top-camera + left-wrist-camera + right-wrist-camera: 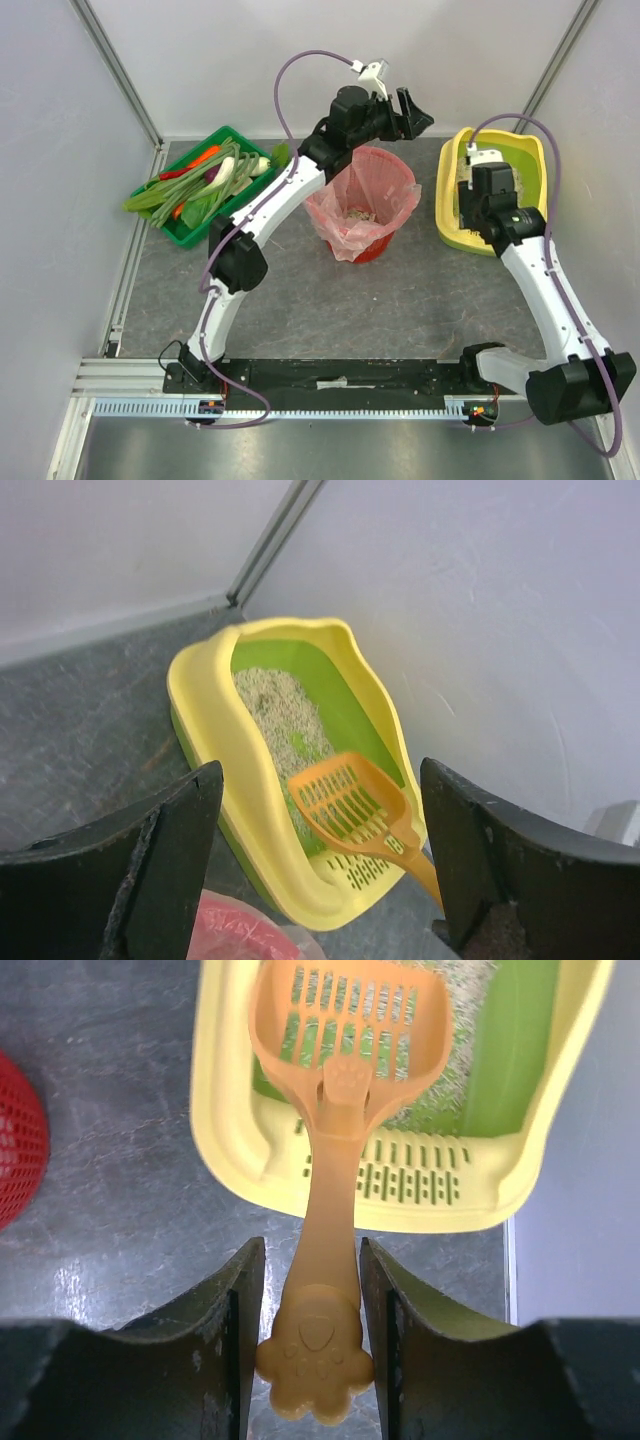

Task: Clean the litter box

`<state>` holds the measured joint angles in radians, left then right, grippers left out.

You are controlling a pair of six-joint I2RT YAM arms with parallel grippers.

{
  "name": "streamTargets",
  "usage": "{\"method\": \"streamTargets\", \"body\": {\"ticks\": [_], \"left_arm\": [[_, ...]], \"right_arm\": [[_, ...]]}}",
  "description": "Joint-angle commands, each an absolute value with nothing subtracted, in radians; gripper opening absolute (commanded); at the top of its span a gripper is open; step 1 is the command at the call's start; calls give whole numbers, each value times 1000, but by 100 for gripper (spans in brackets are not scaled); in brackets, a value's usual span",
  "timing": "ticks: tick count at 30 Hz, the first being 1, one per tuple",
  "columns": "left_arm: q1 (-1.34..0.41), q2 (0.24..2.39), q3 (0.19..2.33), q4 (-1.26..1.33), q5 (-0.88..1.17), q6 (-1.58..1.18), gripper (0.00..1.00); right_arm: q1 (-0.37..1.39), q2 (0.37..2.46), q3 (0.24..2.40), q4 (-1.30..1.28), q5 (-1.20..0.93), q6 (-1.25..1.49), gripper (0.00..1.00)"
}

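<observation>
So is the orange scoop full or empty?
Empty. The orange scoop held by the right gripper shows a bare slotted bowl above the litter box; nothing lies in it.

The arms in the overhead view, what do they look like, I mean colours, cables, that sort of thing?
The left arm and the right arm match: white tubular links, chunky black joint housings. A thin purple cable runs outside each. Each wrist carries a small white bracket. The left gripper and right gripper each have two broad matte black fingers, scuffed at the edges.
</observation>
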<state>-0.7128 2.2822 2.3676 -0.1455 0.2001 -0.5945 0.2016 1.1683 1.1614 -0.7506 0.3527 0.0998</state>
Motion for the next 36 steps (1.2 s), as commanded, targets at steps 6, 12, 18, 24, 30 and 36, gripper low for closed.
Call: {"method": "streamTargets", "body": {"ticks": [6,12,18,24,30,36], "left_arm": [[-646,2125,2278,-5,212,-474,85],[-551,1950,1966,145,210,-442,86],[-503,1904,1879,89,311,-373,86],[-489,1875,1786,112,310,-394,86],[-483,1881,1775,115,348,-414,86],[-476,1858,1743,110,359,-405,85]], "right_arm": [[28,1135,1228,-742,223,190,0],[-69,1206,1279,-742,152,173,0],[-113,1203,1241,-844,86,181,8],[-253,1152,1128,-870,25,138,42],[-319,1195,1112,-815,8,49,57],[-324,1275,1195,-746,-46,41,61]]}}
